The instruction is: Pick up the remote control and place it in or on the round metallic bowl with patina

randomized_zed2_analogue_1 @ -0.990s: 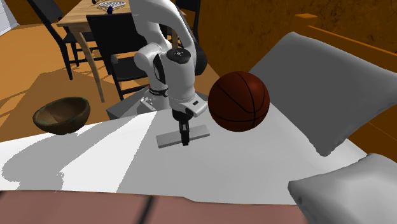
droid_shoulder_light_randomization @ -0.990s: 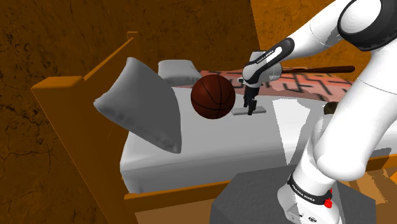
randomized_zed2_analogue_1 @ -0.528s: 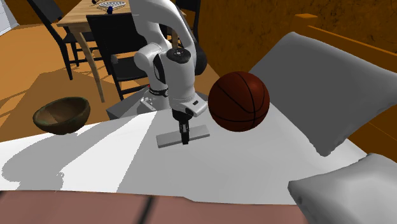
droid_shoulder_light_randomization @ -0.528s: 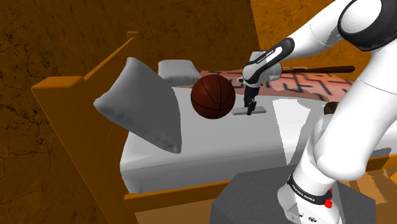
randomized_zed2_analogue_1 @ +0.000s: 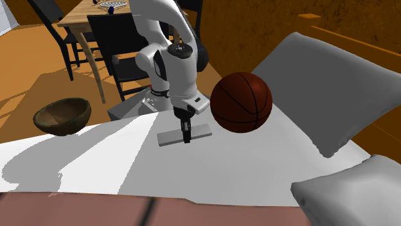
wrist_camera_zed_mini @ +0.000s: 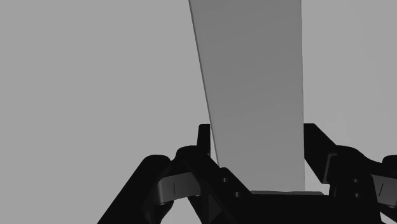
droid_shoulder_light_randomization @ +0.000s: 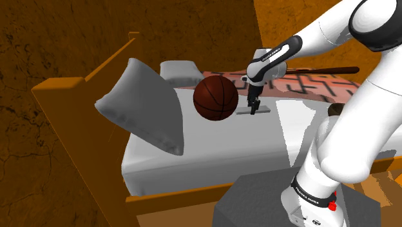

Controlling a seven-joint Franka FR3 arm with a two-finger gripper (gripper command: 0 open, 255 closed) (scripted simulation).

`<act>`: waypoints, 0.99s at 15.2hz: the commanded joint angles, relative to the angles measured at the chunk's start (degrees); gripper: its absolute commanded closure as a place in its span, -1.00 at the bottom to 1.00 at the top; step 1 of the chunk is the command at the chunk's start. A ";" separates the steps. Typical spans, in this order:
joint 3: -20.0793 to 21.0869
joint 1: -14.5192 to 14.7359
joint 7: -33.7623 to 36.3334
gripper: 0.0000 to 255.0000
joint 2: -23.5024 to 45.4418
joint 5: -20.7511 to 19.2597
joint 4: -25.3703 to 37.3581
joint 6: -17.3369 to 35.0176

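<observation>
Clasping a thin, flat, plain pale-grey rectangular remote control [randomized_zed2_analogue_1: 168,139] across its narrow width with the all-black two-finger gripper [randomized_zed2_analogue_1: 187,140], pointed straight down, fingers closed against both long edges at mid-length. Featureless on top: no buttons or markings drawn, just a smooth grey slab. Held level just beside the dark red-brown basketball [randomized_zed2_analogue_1: 241,103], on the second exterior view's left of it, low over the white bedsheet [randomized_zed2_analogue_1: 244,170]; impossible to tell whether touching the sheet or a little above it.

Shown by the wrist view alone: the remote [wrist_camera_zed_mini: 254,95] running away from the gripper [wrist_camera_zed_mini: 256,143] as a long tapering strip, each black finger [wrist_camera_zed_mini: 203,141] pressed to one side of it. Shown from the shoulder view: the gripper [droid_shoulder_light_randomization: 252,112] and remote [droid_shoulder_light_randomization: 263,109] past the basketball [droid_shoulder_light_randomization: 215,98], with a big grey pillow [droid_shoulder_light_randomization: 145,106] on the ball's other side and a patterned pink blanket [droid_shoulder_light_randomization: 315,84] beyond.

Seen from the second exterior view: a round brown-green bowl with a mottled surface [randomized_zed2_analogue_1: 63,126], well apart from the basketball, farther to that view's left than the remote, off the white sheet. Inside it, just its own brown inner wall.
</observation>
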 commanded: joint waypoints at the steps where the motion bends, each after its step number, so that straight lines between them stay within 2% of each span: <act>1: 0.39 -0.25 0.73 1.00 -1.37 -0.95 0.71 -1.84; 15: 3.50 -1.39 3.75 1.00 -8.43 -4.30 6.64 -13.89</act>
